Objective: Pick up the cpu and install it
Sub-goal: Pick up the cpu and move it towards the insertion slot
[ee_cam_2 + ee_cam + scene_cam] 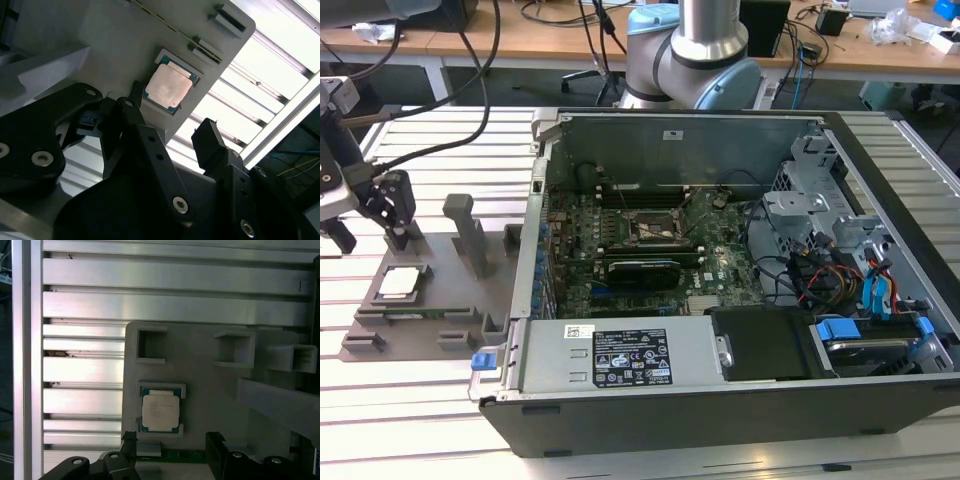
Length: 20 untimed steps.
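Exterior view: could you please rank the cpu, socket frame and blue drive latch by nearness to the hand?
1. cpu, on the gray tray by the hand.
2. socket frame, on the motherboard.
3. blue drive latch, exterior view's right.

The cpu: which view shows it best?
The first wrist view: the cpu lies whole, seen squarely from above, in its grey tray. The second wrist view shows it obliquely; the exterior view shows it small.

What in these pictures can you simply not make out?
Chip underside: both wrist views, it lies flat in the gray holder.
Socket inside the computer: exterior view, too small to tell whether it is empty.
Tool body: first wrist view, cut off by the picture's edge.
Arm upper part: exterior view, cut off likewise.
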Motion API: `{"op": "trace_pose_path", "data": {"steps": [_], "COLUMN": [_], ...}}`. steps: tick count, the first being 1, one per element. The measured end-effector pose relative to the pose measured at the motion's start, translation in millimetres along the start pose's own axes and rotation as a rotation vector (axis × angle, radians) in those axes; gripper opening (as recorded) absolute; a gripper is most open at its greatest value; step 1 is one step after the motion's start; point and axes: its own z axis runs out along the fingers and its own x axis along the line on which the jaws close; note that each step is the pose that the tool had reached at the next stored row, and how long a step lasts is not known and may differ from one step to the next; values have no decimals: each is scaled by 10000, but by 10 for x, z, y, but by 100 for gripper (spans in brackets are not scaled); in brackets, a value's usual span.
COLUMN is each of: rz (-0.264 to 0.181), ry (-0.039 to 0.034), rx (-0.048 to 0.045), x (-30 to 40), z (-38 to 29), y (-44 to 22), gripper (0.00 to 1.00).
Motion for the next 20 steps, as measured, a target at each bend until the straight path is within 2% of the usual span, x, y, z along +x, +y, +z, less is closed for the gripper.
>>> {"op": "trace_pose_path", "data": {"steps": [13, 20], "rz": [0, 0], "ry": [-1, -1], "rx": [0, 0], "x": [2, 4], "z": [64, 120], "y": [0, 2], "gripper": [66, 66]}}
